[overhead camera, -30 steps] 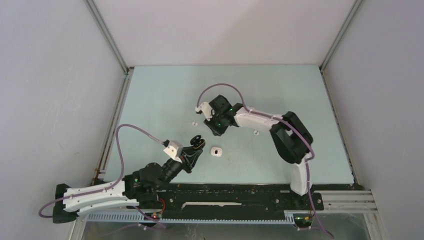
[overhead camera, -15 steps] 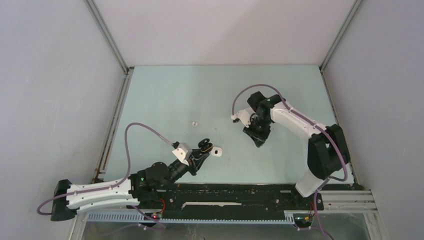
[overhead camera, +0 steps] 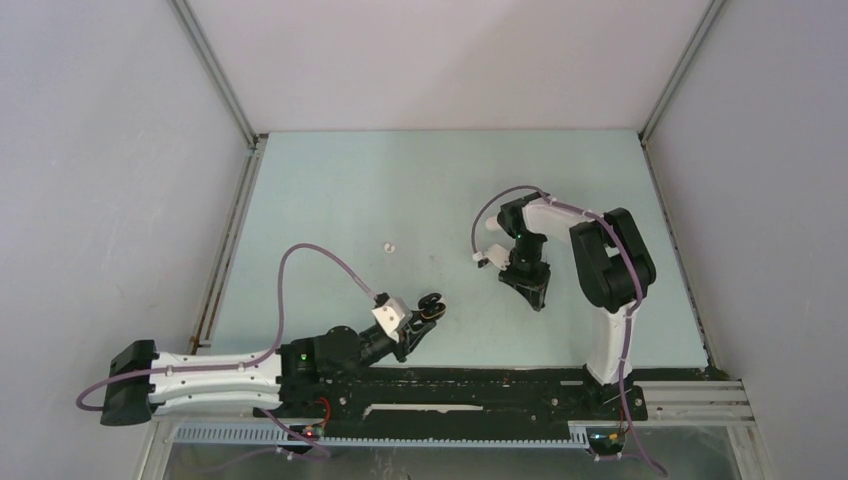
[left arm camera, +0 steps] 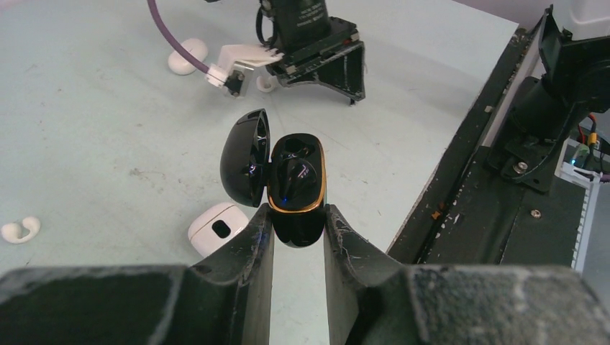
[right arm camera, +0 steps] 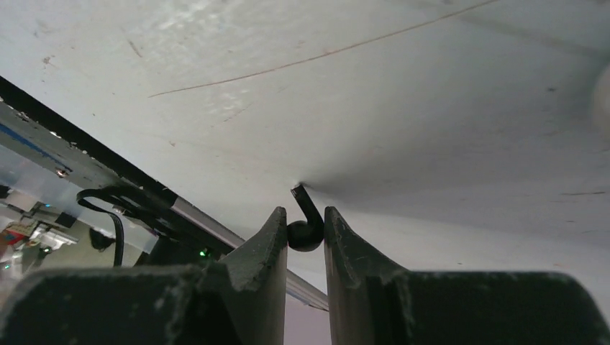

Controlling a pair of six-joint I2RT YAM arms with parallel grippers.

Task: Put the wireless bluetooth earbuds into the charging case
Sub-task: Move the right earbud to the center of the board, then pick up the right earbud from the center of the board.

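My left gripper (left arm camera: 297,224) is shut on the black charging case (left arm camera: 296,188). The case has a gold rim and its lid stands open to the left. A dark earbud seems to sit in one well, by a small blue light. In the top view this gripper (overhead camera: 430,305) is near the table's front edge. My right gripper (right arm camera: 306,228) is shut on a black stemmed earbud (right arm camera: 305,228) with its stem pointing up, held at the table top. In the top view it (overhead camera: 535,290) is right of centre. It also shows in the left wrist view (left arm camera: 351,92), beyond the case.
A white closed case (left arm camera: 216,228) lies on the table just left of my left fingers. White earbuds lie at the left (left arm camera: 185,56) and under the right arm (left arm camera: 266,83). One white earbud (overhead camera: 389,245) shows in the top view. The black base rail (overhead camera: 450,385) runs along the front.
My left arm has carried the open black case to the right, over the white case. My right arm has swung right and toward the front, away from the far white earbud.
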